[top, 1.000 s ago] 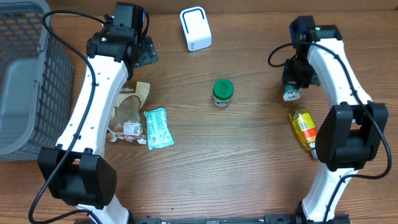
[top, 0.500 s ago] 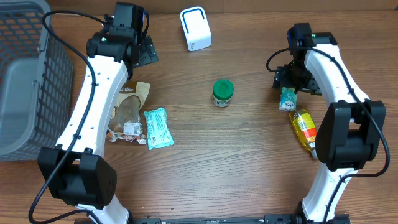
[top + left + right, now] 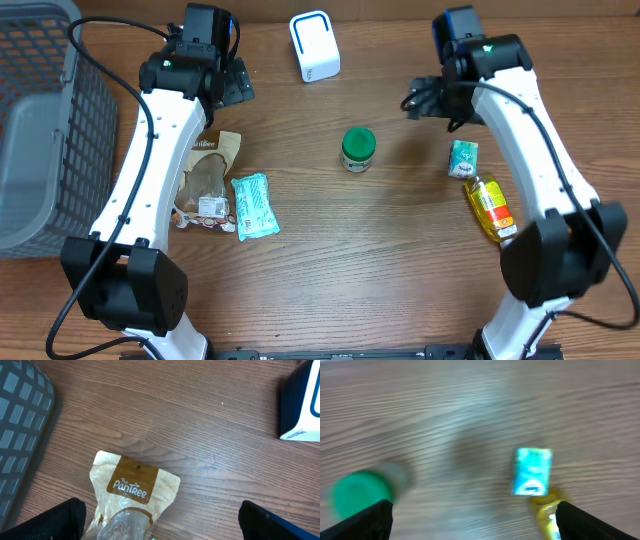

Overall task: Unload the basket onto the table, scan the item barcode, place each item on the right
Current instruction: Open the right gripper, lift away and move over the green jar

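We are looking down on a wooden table (image 3: 400, 260). A grey mesh basket (image 3: 30, 150) is sitting at its 9 to 10 o'clock edge.

The left arm (image 3: 150, 170) is reaching toward 11 o'clock. The left gripper (image 3: 236, 88) is hanging there with its jaws spread wide. In the left wrist view its fingers (image 3: 55, 520) are showing at the two lower corners, with nothing pinched between them.

The right arm (image 3: 530, 130) is reaching toward 1 o'clock. The right gripper (image 3: 425, 100) is pointing toward 9 o'clock, jaws spread. The right wrist view is blurring, but its fingers (image 3: 370, 520) are standing far apart and holding nothing.

A brown pouch (image 3: 208, 170) is lying flat at 9 o'clock of centre, under the left arm. The white scanner (image 3: 314, 45) is standing at 12 o'clock, well apart from both grippers. A pale green packet (image 3: 254, 206) is lying at 4 o'clock of the pouch, touching it.

A yellow bottle (image 3: 488, 206) is lying on its side at 3 to 4 o'clock. A green-lidded jar (image 3: 358, 148) is standing upright near centre. A small teal carton (image 3: 462, 158) is lying at 3 o'clock of the jar and 5 o'clock of the right gripper, clear of its fingers. The bottle's tip is sitting just beside the carton; we cannot tell whether they are touching.
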Robot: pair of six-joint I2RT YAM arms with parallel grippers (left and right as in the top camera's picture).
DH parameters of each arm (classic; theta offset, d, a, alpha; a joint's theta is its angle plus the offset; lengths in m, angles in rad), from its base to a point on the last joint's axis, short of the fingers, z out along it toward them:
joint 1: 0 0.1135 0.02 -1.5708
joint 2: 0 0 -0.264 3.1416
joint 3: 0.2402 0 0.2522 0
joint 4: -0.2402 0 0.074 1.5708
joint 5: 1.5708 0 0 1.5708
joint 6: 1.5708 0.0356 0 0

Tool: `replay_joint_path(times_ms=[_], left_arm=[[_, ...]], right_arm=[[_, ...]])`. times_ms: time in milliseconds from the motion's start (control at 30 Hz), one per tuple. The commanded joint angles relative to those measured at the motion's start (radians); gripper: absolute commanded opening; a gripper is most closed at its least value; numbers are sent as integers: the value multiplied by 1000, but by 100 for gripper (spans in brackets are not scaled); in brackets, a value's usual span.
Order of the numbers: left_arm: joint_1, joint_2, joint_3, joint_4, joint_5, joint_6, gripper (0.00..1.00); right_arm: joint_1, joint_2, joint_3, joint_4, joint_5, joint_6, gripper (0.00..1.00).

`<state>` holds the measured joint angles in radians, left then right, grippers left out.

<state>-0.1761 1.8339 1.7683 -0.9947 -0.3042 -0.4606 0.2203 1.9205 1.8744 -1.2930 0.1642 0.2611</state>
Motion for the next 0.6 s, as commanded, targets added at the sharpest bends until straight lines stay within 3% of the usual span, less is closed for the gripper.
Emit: replay_joint_path(times_ms=[0,100,367,567], left_arm=[[-4,-14,12,4,-17,11,100],[-4,-15,12,4,-17,11,99],[-4,-15,12,4,-17,11,100],[-4,-14,12,4,-17,11,99]], right_arm=[[19,-18,15,6,-175,17,100],[43,-11,10,10,-237,137,100],[161,-9,-3,14,-226,140,100],[261,8,-3,27,-39,294,100]])
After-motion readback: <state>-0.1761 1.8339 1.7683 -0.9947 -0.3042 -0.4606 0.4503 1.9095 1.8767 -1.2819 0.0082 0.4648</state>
